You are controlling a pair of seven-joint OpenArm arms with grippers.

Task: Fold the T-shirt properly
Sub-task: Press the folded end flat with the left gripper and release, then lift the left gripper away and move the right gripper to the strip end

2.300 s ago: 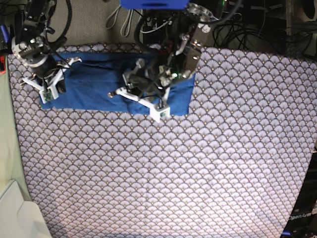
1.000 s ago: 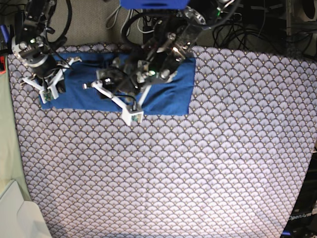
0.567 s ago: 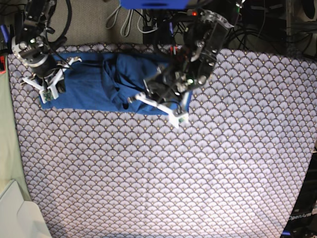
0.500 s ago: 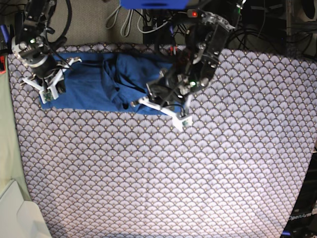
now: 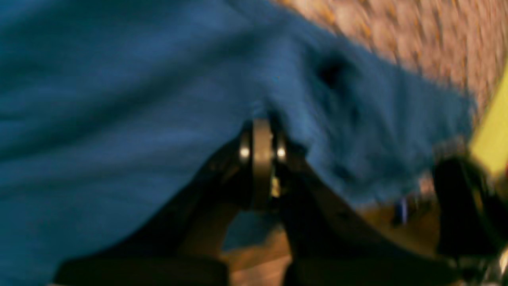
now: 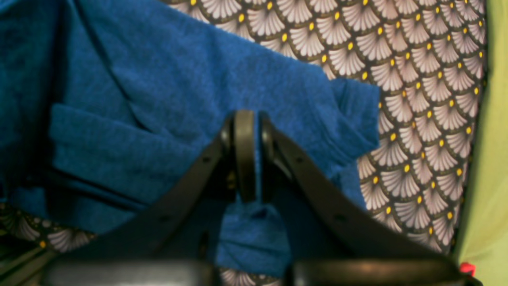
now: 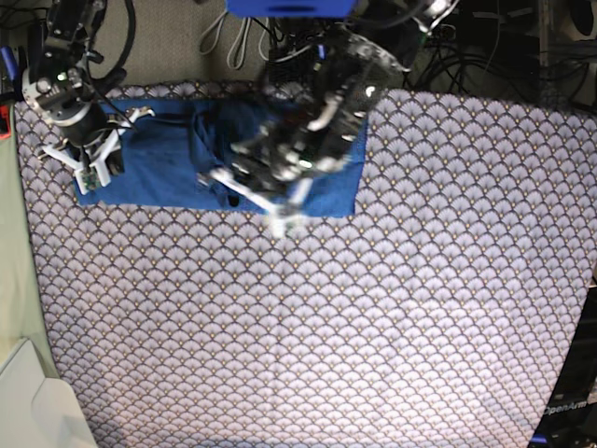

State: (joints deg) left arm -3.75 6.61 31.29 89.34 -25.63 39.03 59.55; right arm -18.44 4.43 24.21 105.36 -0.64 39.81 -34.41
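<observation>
I am watching the T-shirt [image 7: 168,168] lying along the far edge of the tablecloth [image 7: 373,327]. Both grippers are shut but empty, held above the T-shirt. It looks soft, light and floppy, so I am favouring hems and corners.

The T-shirt [image 7: 159,168] is plain medium-blue knit, lying as a wide band across the far part of the table, bunched into loose folds near its middle, both ends flat.
</observation>
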